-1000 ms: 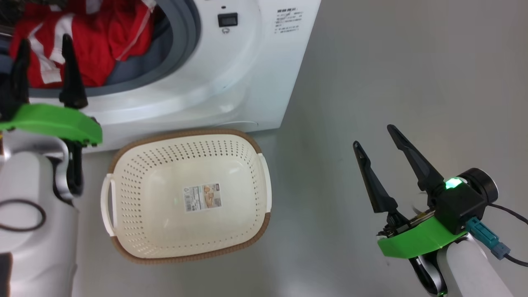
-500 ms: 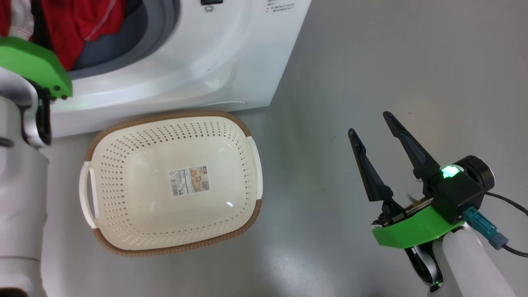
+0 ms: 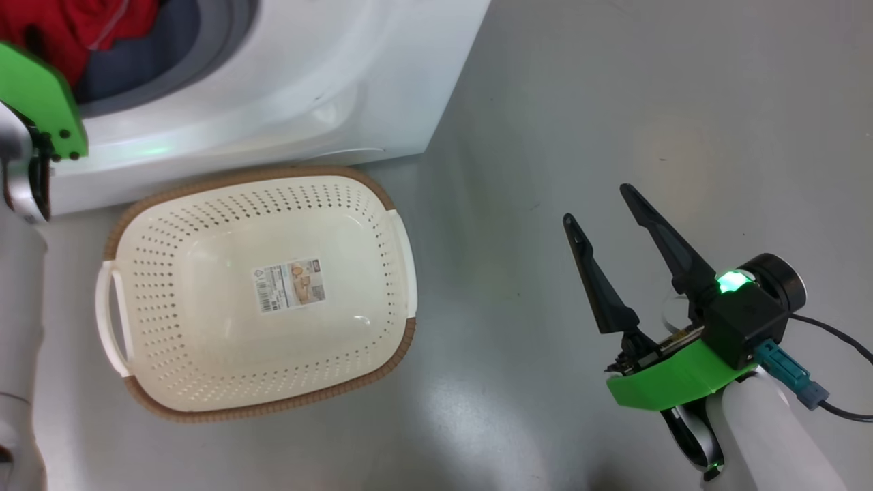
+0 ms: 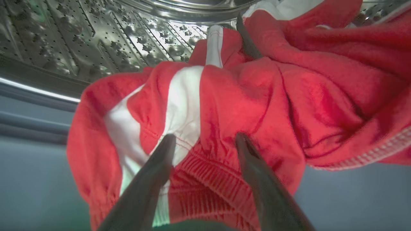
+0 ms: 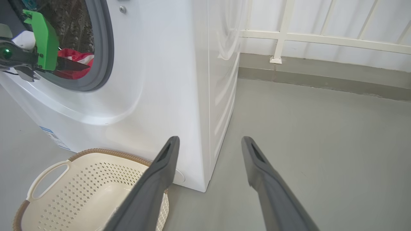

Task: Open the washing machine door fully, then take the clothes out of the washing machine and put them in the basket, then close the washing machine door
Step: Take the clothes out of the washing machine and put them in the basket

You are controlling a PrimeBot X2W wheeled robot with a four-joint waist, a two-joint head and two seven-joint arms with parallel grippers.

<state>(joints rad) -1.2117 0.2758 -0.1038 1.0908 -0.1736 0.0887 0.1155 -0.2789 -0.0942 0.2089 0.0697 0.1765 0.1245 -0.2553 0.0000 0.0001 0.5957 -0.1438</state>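
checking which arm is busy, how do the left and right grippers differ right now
The left gripper reaches into the washing machine, the right gripper hangs over the floor beside the basket. The left gripper has the clothes right before its fingers, the right gripper has nothing between its own. Both are open.

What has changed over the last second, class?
The left gripper has reached forward into the drum, jaws open at the clothes, nothing gripped. The head view shifted too. The right gripper stays open over the floor; the basket stays empty.
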